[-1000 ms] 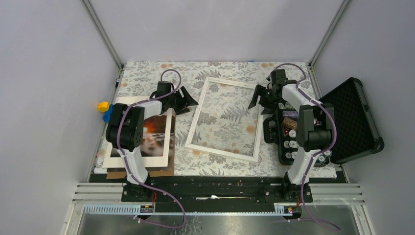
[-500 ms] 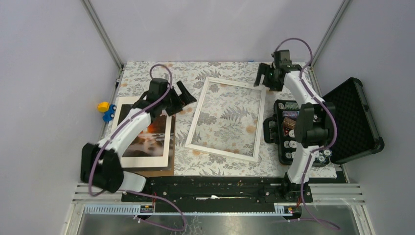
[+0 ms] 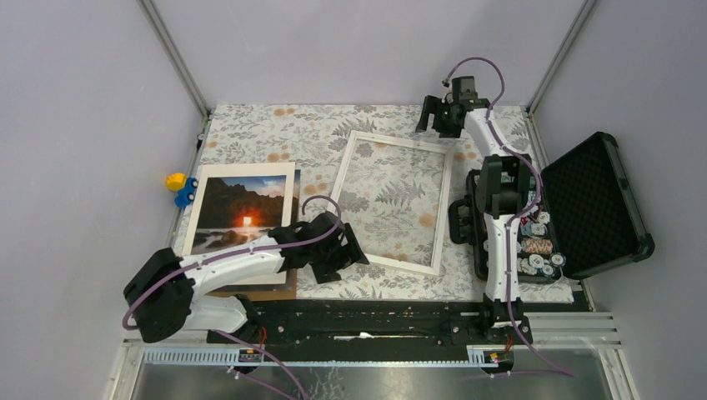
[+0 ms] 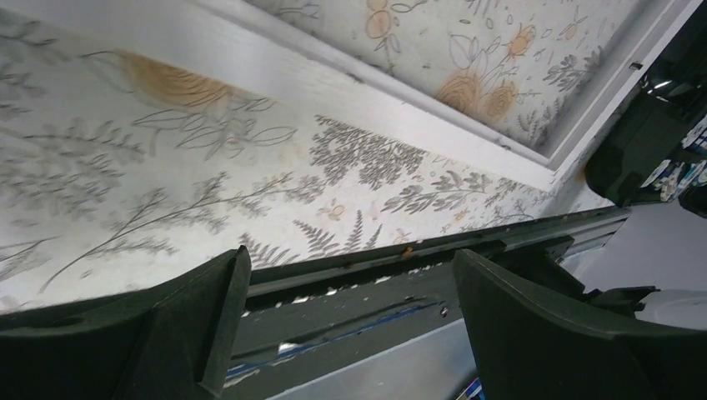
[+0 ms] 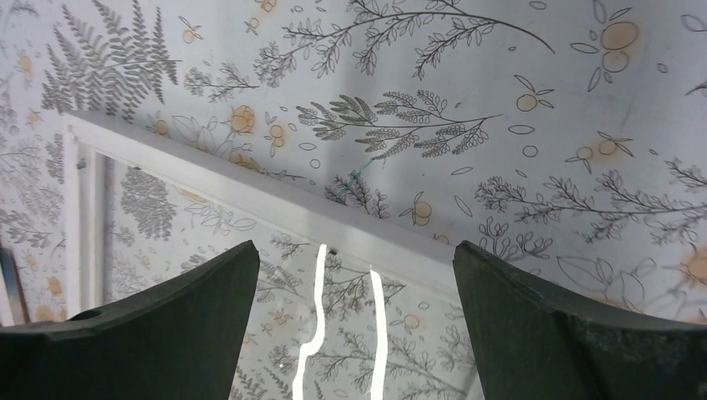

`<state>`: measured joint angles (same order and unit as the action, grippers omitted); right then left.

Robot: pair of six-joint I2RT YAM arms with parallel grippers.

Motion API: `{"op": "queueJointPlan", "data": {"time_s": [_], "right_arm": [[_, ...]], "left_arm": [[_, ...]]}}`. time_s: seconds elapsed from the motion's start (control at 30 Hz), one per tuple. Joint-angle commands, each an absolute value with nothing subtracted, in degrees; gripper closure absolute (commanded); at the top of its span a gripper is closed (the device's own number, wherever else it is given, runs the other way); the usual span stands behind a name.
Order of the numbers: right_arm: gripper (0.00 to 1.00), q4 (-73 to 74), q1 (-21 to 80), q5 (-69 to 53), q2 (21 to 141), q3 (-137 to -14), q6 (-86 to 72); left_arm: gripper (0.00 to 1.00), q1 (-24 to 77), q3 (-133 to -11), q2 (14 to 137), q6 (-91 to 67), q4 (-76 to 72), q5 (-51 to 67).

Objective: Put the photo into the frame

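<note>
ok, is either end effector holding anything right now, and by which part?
Nothing held. Both stand open and empty: left end effector by the frame at its near edge, right end effector above its far edge.

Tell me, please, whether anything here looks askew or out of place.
The frame lies skewed, its sides slanting across the table, while the photo at the left lies nearly square. Nothing looks spilled or damaged.
</note>
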<state>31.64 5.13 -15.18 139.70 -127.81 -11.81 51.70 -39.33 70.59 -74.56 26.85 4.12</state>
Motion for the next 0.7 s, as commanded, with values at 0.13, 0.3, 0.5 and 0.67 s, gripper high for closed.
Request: {"op": "queueJointPlan", "data": {"time_s": [0.13,0.3,0.5,0.67], "right_arm": [[0.05,33.0,4.9,-17.0,144.4,-133.1,-8.7],[0.05,33.1,4.4,-17.3,146.2,-133.0,-8.4],[0.06,33.3,4.1,-20.2,143.6,-127.4,-11.7],[0.08,33.0,2.4,-24.7,135.8,-116.5,-17.0]], "left_arm": [[0.01,53.1,-40.9,80.2,-78.9,13.9,-4.0],[0.01,50.8,-43.7,84.7,-76.2,11.9,-7.3],[0.01,41.8,-47.2,90.2,-70.4,9.9,-6.3],[0.01,33.6,-56.0,96.7,-60.5,10.9,-1.7]]}}
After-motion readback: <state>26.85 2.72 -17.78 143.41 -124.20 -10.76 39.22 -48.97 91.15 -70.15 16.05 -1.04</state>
